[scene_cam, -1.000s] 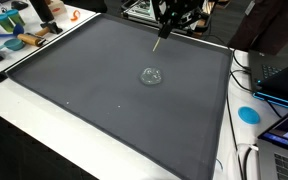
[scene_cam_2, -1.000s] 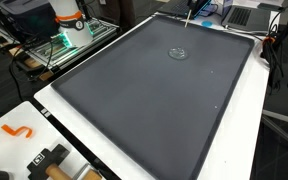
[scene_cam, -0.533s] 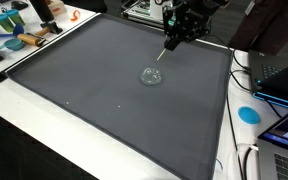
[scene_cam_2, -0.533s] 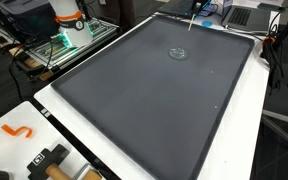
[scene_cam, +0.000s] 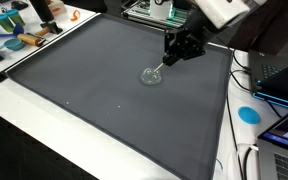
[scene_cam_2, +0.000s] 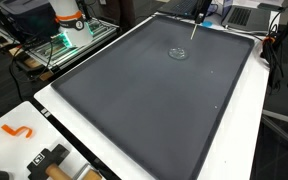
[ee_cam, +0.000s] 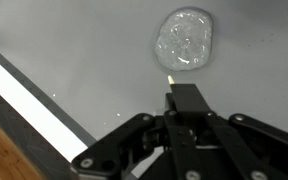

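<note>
Gripper: the Robotiq gripper (scene_cam: 180, 47) comes in from the top of the frame, right of centre, in an exterior view; in the wrist view it fills the lower middle (ee_cam: 187, 100), its jaws pressed together on a thin stick (scene_cam: 162, 66).
Stick: slants down and to the left from the jaws; in the wrist view only its pale tip (ee_cam: 171, 73) shows beyond a dark block.
Stick tip: just at the near edge of the clear round piece (ee_cam: 186, 42); whether it touches cannot be told.
Clear round piece: lies flat on the dark grey mat (scene_cam: 84, 90), in the upper middle of both exterior views (scene_cam_2: 177, 54); glass or plastic cannot be told.
Mat: covers most of the white table (scene_cam: 234, 110); the table's pale edge runs along the left of the wrist view.
Surroundings: a blue disc (scene_cam: 248, 114) sits on the table at the right edge, and an orange hook (scene_cam_2: 19, 131) lies at the lower left.
</note>
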Motion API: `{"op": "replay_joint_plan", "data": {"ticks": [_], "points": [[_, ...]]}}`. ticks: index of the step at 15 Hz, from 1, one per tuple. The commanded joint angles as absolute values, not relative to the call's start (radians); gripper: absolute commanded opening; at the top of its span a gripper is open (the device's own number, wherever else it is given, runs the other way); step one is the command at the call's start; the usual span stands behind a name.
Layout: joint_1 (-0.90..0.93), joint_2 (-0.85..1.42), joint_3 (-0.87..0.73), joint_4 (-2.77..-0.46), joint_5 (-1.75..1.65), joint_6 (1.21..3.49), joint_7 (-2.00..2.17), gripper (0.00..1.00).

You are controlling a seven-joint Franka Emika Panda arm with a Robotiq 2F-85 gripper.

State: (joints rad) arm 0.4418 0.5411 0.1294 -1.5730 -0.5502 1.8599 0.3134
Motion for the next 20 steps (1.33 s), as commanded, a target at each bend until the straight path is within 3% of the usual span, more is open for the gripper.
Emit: {"op": "replay_joint_plan", "data": {"ticks": [1,20], "points": [[0.479,0.606,0.1,-1.506,-0.598,1.809,0.345,0.03],[0.517,0.713,0.054,-1.397,-0.652,1.77,0.389,0.03]]}}
